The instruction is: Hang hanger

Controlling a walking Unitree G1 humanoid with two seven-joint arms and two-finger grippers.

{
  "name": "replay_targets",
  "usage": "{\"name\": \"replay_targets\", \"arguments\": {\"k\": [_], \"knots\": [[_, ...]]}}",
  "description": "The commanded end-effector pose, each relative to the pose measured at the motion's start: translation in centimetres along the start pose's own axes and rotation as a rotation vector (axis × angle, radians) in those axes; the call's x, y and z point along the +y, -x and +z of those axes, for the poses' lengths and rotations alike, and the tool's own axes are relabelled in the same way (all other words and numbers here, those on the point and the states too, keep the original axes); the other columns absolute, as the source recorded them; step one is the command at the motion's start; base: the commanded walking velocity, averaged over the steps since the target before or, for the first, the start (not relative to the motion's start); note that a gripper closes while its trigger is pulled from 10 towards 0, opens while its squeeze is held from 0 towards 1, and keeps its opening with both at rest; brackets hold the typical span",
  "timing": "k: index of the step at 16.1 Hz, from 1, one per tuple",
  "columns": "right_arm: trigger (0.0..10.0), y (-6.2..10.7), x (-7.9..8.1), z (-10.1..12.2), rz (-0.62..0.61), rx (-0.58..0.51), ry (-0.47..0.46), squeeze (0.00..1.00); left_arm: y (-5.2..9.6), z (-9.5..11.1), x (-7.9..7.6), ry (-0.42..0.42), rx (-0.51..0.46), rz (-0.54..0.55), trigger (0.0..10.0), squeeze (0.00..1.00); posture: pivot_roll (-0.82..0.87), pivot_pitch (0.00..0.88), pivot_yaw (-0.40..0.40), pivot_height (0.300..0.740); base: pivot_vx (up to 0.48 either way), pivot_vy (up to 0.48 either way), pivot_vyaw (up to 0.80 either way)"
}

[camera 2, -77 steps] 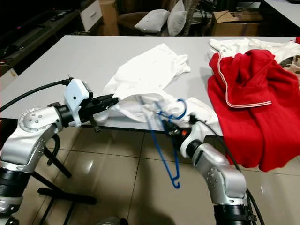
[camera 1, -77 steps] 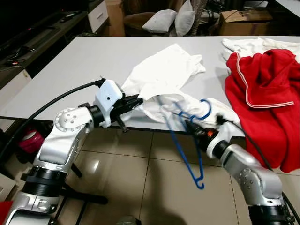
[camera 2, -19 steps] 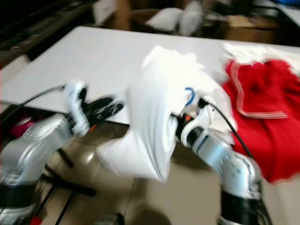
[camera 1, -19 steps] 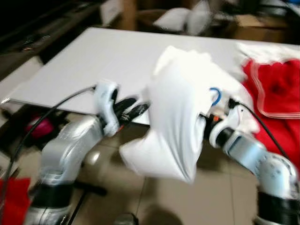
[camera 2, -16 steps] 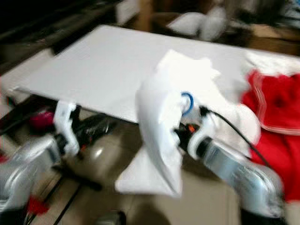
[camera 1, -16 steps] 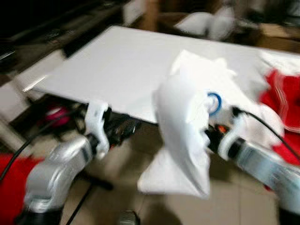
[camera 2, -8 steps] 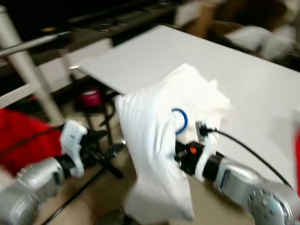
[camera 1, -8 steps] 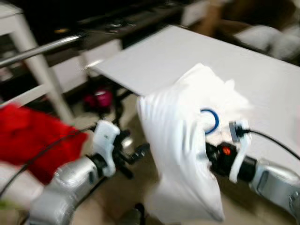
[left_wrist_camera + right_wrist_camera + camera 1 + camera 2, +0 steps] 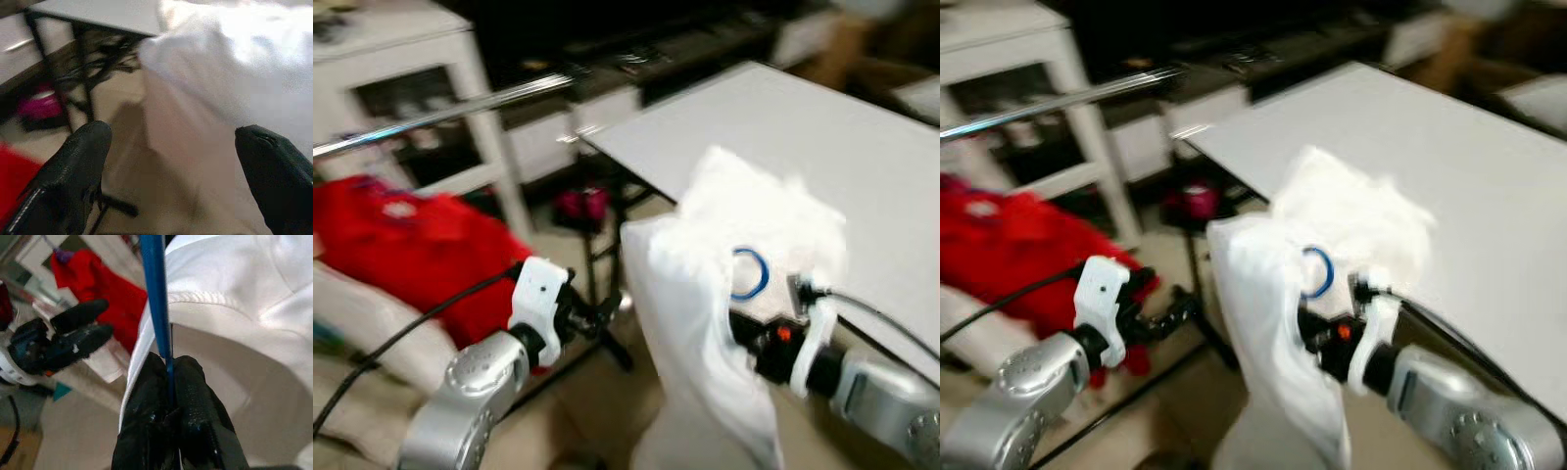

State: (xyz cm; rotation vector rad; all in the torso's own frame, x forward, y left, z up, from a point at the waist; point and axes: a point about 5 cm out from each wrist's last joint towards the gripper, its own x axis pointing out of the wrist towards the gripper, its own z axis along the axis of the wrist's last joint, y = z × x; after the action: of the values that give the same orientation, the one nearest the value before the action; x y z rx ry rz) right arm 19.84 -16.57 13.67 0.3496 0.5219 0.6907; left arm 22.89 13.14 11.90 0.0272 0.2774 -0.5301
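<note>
blue hanger [image 9: 155,298] now nearer rail [image 9: 450,110]; right hand [image 9: 168,404] still clamped

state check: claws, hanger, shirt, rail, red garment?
left claw: open, holding nothing, beside the shirt
right claw: shut on the blue hanger
blue hanger: held upright, hook showing above the shirt, not yet on the rail
white shirt: draped on the hanger, hanging down
metal rail: the red garment's hanger hooked on it
red garment: hanging below the rail
</note>
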Motion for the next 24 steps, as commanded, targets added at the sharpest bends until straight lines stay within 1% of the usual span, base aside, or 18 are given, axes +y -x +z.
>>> {"name": "replay_targets", "arguments": {"k": [1, 4, 6, 9, 12, 14, 16, 17, 19, 20, 24], "knots": [[10.0, -0.2, 0.0, -0.1, -0.014, -0.006, 0.028, 0.00, -0.1, 0.1, 0.4, -0.034, 0.010, 0.017, 10.0, 0.00, 0.08, 0.043, -0.007, 0.740, 0.000, 0.000, 0.80], [10.0, -0.2, -0.6, -0.6, -0.052, 0.007, 0.039, 0.00, -0.2, -0.1, 0.2, -0.059, 0.010, 0.002, 10.0, 0.00, 0.08, 0.035, -0.006, 0.740, 0.000, 0.000, 0.80], [10.0, -0.2, -0.7, -0.8, -0.061, 0.012, 0.040, 0.00, -0.3, -0.3, 0.1, -0.049, 0.010, -0.011, 10.0, 0.00, 0.08, 0.034, -0.007, 0.740, 0.000, 0.000, 0.80], [10.0, -0.1, -1.3, -1.2, -0.107, 0.033, 0.048, 0.00, -0.5, -0.3, 0.4, -0.033, 0.004, 0.020, 10.0, 0.00, 0.07, 0.035, -0.008, 0.740, 0.000, 0.000, 0.80], [10.0, 0.3, -2.3, -1.6, -0.177, 0.069, 0.102, 0.00, -0.6, -0.8, 0.9, -0.041, 0.014, 0.053, 10.0, 0.00, 0.06, 0.038, -0.013, 0.740, 0.000, 0.000, 0.80], [10.0, 0.1, -3.2, -1.6, -0.242, 0.067, 0.125, 0.00, -0.6, -0.9, 0.8, -0.053, 0.021, 0.052, 10.0, 0.00, 0.07, 0.037, -0.017, 0.740, 0.000, 0.000, 0.00], [10.0, -0.4, -3.6, -1.4, -0.279, 0.062, 0.192, 0.00, -0.7, -1.0, 0.7, -0.063, 0.027, 0.052, 10.0, 0.00, 0.07, 0.040, -0.019, 0.740, -0.142, 0.000, 0.00], [10.0, -0.7, -3.7, -1.2, -0.288, 0.043, 0.216, 0.00, -0.8, -1.0, 0.7, -0.066, 0.028, 0.050, 10.0, 0.00, 0.07, 0.040, -0.019, 0.740, -0.315, 0.000, 0.00], [10.0, -1.1, -3.9, -0.8, -0.300, 0.011, 0.230, 0.00, -0.9, -1.0, 0.6, -0.071, 0.028, 0.048, 10.0, 0.00, 0.07, 0.041, -0.019, 0.740, -0.319, 0.000, 0.00], [10.0, -1.7, -4.0, -0.2, -0.309, -0.032, 0.248, 0.00, -0.9, -0.9, 0.6, -0.075, 0.027, 0.045, 10.0, 0.00, 0.08, 0.040, -0.017, 0.740, -0.319, 0.000, 0.00], [10.0, -2.2, -4.0, 0.1, -0.306, -0.056, 0.273, 0.00, -1.0, -0.7, 0.6, -0.083, 0.028, 0.042, 10.0, 0.00, 0.08, 0.036, -0.014, 0.740, -0.323, 0.000, 0.00]]}}
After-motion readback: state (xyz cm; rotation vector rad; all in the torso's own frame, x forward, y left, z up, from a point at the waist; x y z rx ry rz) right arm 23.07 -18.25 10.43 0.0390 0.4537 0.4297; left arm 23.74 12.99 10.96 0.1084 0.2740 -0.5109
